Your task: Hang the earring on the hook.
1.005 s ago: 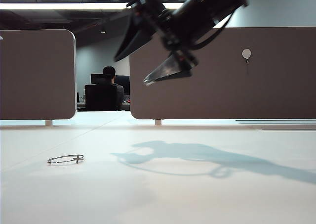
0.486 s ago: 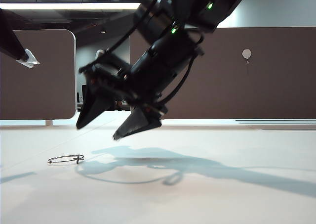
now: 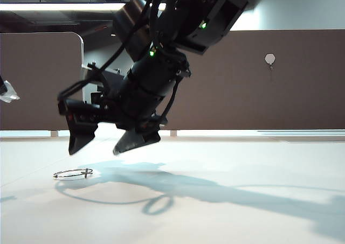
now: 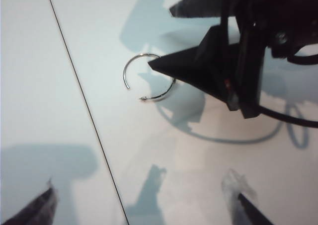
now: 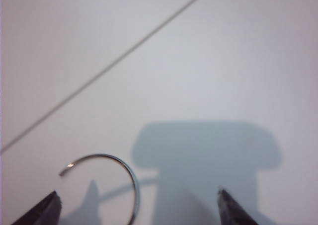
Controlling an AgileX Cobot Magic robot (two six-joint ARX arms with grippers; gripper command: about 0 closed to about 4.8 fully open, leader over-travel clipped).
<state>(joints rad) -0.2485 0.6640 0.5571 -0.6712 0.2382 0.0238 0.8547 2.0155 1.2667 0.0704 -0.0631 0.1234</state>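
Two grippers here, both with jaws spread and nothing held. Nearest, the earring point(image 3: 73, 173) lies flat on the table point(image 3: 226, 211). Right gripper point(image 3: 108, 144) hovers just above it, left gripper point(image 3: 6, 93) off to the side. Looks like pre-grasp: next, pinch that thin wire. Hook point(image 3: 270, 59) waits on the far partition point(image 3: 302, 82).

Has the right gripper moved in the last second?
Yes. The right gripper has come down and leftward, from up near the partition top to just above the earring on the table.

silver earring point(image 3: 73, 173), white hook point(image 3: 270, 58) – black right tool point(image 3: 99, 145)
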